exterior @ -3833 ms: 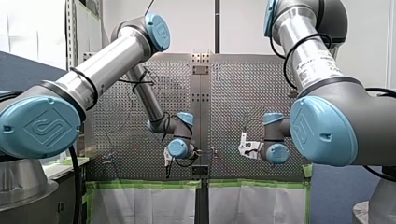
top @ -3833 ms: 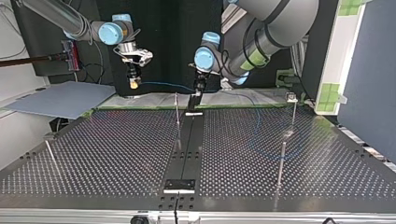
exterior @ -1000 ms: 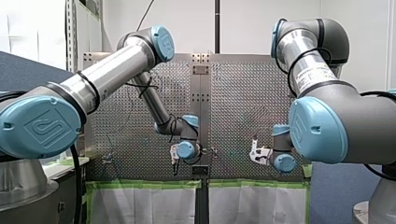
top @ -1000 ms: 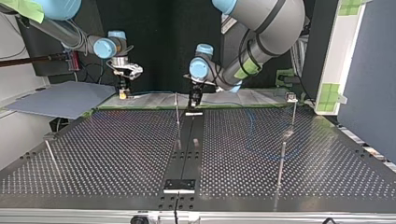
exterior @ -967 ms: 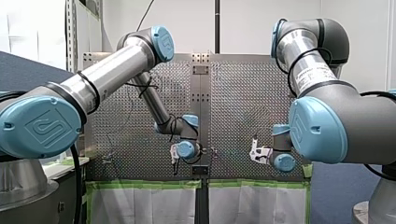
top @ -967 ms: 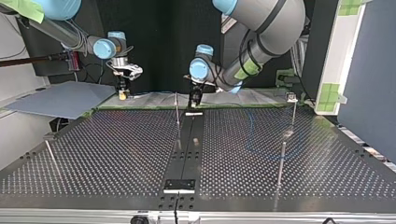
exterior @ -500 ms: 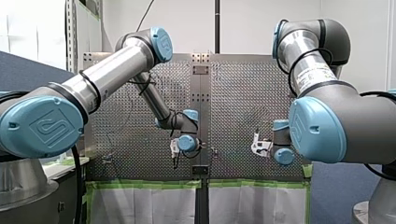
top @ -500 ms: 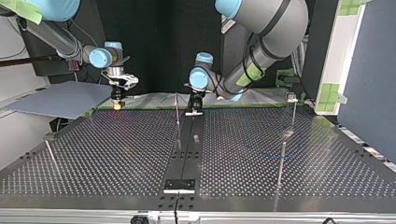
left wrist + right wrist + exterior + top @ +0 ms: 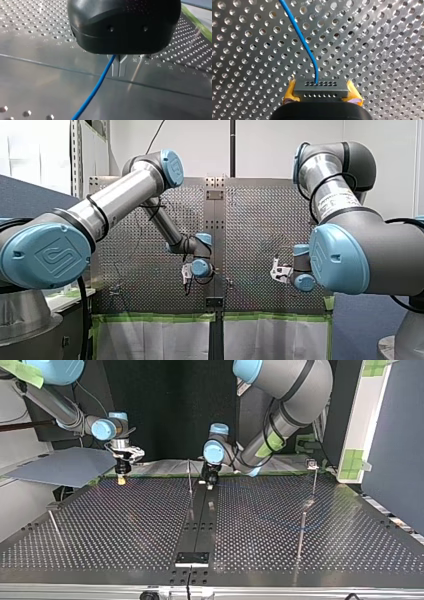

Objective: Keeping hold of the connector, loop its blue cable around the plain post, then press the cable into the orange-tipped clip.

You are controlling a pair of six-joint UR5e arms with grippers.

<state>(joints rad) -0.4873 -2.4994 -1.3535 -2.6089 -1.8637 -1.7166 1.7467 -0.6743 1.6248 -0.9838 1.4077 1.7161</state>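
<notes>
A: Where is the work?
B: At the far edge of the perforated surface (image 9: 125, 525). In the top view my left arm's jaws sit mid-edge, just right of the plain post (image 9: 189, 476). They are pinched narrow, and the blue cable (image 9: 95, 87) runs out of them.
A: And the connector (image 9: 321, 87)?
B: Far left in that view — clamped between the yellow pads (image 9: 290, 88) of my right arm's jaws.

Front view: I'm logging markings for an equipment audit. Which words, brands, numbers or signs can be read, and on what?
No text reads clearly enough to quote.
Outlined logo emblem, no legible letters: on my left arm's blue joint cap and my right arm's blue joint cap.
Dark print on my right arm's silver tube: too blurred to read.
</notes>
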